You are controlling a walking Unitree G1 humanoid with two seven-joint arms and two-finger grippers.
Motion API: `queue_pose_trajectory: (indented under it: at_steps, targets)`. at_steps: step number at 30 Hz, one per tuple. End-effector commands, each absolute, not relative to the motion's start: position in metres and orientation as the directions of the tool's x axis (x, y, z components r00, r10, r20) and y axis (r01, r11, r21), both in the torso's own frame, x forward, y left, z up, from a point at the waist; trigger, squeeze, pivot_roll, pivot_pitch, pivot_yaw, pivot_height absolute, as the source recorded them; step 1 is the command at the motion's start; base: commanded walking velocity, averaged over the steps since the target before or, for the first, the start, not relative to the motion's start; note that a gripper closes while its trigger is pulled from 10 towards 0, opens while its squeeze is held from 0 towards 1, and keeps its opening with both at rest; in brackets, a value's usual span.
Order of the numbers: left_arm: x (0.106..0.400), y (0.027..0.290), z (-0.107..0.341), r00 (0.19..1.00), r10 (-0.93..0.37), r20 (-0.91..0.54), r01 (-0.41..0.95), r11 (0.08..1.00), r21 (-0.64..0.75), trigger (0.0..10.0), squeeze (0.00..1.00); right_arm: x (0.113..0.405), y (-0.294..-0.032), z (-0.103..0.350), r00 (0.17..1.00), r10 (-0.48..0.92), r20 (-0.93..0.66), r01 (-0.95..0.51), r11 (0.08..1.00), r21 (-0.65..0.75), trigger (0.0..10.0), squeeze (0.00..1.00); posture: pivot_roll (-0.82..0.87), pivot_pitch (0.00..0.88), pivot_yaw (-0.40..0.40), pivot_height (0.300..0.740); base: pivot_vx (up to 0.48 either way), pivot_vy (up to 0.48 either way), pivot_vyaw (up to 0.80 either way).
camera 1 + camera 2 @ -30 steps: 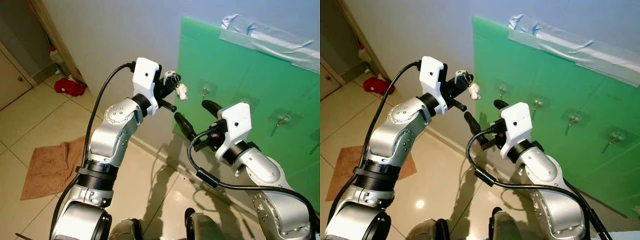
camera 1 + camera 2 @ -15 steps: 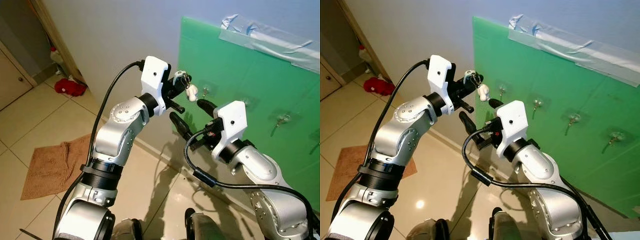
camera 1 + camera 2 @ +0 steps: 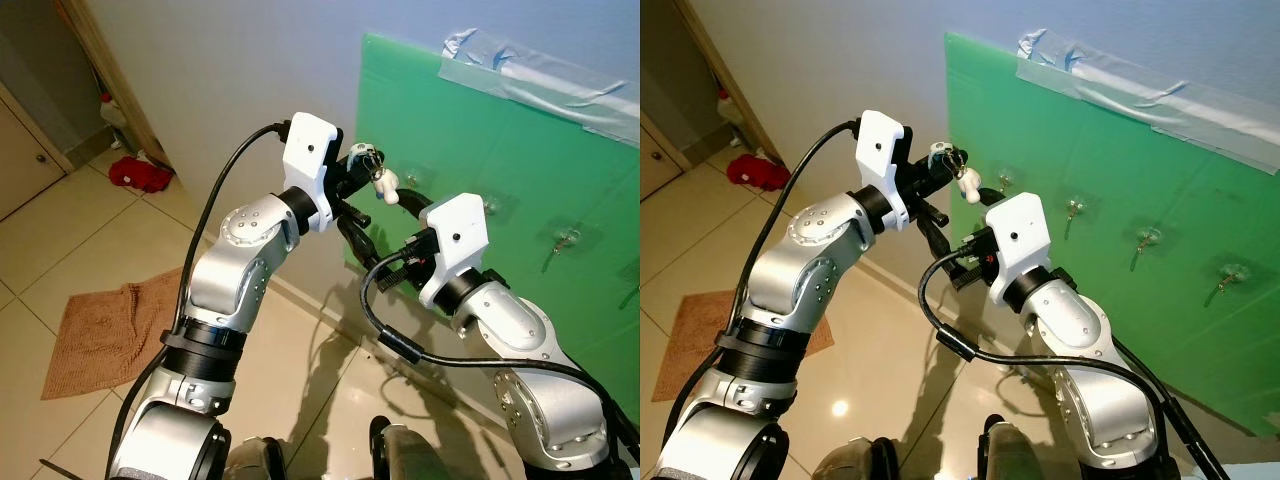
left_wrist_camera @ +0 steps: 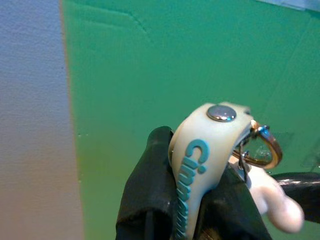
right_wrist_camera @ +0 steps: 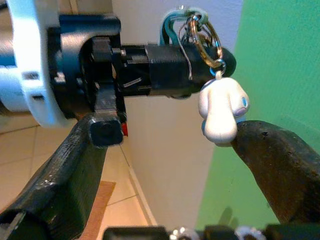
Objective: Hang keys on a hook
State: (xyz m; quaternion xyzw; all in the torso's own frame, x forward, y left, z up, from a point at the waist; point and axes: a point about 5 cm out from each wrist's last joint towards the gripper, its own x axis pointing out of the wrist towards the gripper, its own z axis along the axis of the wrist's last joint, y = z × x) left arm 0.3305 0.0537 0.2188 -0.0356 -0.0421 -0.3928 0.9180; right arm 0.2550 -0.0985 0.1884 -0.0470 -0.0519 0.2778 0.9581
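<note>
My left gripper [image 3: 362, 166] is shut on a keychain's white strap with teal lettering [image 4: 199, 165], held up beside the left edge of the green board [image 3: 500, 170]. A metal ring [image 4: 261, 149] and a white figurine charm [image 3: 383, 183] dangle from the strap. Small clear hooks [image 3: 1005, 181] [image 3: 1073, 208] [image 3: 1148, 238] are stuck in a row on the board; the nearest hook [image 3: 413, 181] is just right of the charm. My right gripper [image 3: 377, 212] is open just under the keychain. In the right wrist view the charm [image 5: 222, 112] hangs between its fingers [image 5: 275, 165], touching the tip of one.
Clear tape [image 3: 540, 75] holds the board's top to the wall. On the tiled floor lie a brown cloth [image 3: 95, 335] and a red item [image 3: 140, 173] near a wooden door frame [image 3: 110, 80]. A cabinet door [image 3: 25, 150] stands at far left.
My left arm carried the keychain right, up to the board's edge. My right gripper rose and moved left, so its open fingers now flank the hanging charm.
</note>
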Motion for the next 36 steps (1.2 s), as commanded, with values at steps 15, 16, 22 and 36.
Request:
queue_pose_trajectory:
  at_steps: [15, 16, 22, 36]
  targets:
    - [0.325, 0.051, 0.217, 0.655, -0.755, 0.039, 0.755, 0.652, -0.06, 0.0, 0.0, 0.258, -0.095, 0.187, 0.842, 0.527, 0.111, -0.502, 0.843, -0.194, 10.0, 0.0, -0.19, 0.158, 0.066, 0.74, 0.0, 0.0, 0.0]
    - [0.324, 0.051, 0.216, 0.65, -0.759, 0.032, 0.76, 0.647, -0.061, 0.0, 0.0, 0.259, -0.095, 0.187, 0.844, 0.525, 0.115, -0.498, 0.844, -0.199, 10.0, 0.0, -0.19, 0.158, 0.066, 0.74, 0.0, 0.0, 0.0]
    - [0.321, 0.047, 0.215, 0.612, -0.791, -0.001, 0.788, 0.611, -0.072, 0.0, 0.0, 0.26, -0.096, 0.188, 0.849, 0.513, 0.129, -0.479, 0.849, -0.224, 10.0, 0.0, -0.19, 0.162, 0.068, 0.74, 0.0, 0.0, 0.0]
    - [0.306, 0.041, 0.213, 0.505, -0.86, -0.066, 0.851, 0.51, -0.124, 0.0, 0.0, 0.263, -0.098, 0.189, 0.858, 0.487, 0.164, -0.433, 0.857, -0.279, 10.0, 0.0, -0.18, 0.172, 0.064, 0.74, 0.0, 0.0, 0.0]
